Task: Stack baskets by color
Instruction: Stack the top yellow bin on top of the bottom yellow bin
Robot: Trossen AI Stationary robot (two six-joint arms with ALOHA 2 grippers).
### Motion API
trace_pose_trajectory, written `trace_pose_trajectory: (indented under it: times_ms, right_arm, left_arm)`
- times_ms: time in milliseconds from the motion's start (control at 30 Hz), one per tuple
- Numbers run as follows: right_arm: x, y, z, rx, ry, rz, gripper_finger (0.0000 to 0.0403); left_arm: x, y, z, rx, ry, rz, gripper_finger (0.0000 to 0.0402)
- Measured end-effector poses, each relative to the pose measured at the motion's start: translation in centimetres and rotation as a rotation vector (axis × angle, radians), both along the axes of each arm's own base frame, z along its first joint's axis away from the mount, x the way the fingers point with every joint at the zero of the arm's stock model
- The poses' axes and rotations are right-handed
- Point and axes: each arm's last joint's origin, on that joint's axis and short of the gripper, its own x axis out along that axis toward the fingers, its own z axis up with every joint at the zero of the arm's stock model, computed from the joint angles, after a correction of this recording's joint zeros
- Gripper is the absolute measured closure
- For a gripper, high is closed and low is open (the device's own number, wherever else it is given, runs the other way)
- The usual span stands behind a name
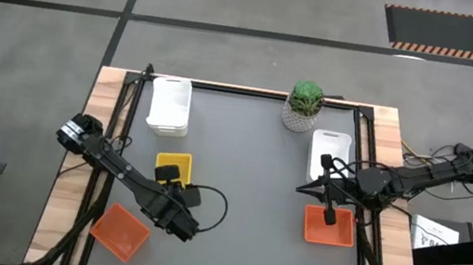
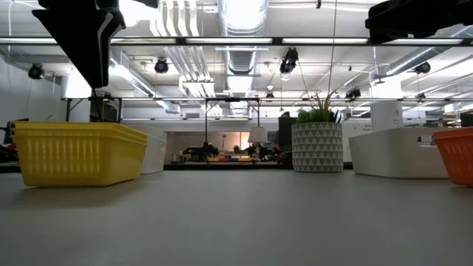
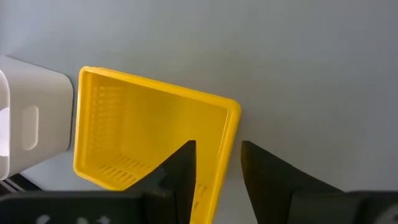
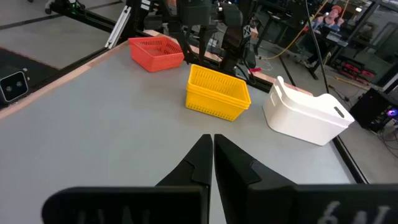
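Observation:
A yellow basket [image 1: 173, 166] [image 3: 149, 134] rests on its bottom left of the table's middle. My left gripper [image 3: 217, 158] hangs open just above it, pointing steeply down, one finger over the inside and one past a side wall [image 3: 225, 146]; in the low view its tip [image 2: 96, 83] is clear of the rim. An orange basket [image 1: 119, 231] lies near the front left. White baskets [image 1: 170, 106] stand at the far left. Another white basket [image 1: 327, 154] and an orange basket [image 1: 328, 227] sit at the right. My right gripper [image 4: 212, 140] is shut and level above the right side of the table, pointing toward the left side.
A green potted plant [image 1: 303, 105] stands at the far edge, right of centre. A black frame [image 1: 252, 92] runs along the table's borders. Bare grey tabletop [image 1: 244, 209] lies between the two arms.

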Motion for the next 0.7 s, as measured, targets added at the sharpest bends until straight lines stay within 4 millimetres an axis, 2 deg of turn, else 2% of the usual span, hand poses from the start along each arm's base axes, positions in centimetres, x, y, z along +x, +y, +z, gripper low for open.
trace_pose_trajectory:
  times_ms: [700]
  right_arm:
    - [0.0,0.0,0.0,0.0,0.001,0.0,0.0394]
  left_arm:
    - [0.6,-0.6,2.0,-0.103,-0.026,-0.029,0.0291]
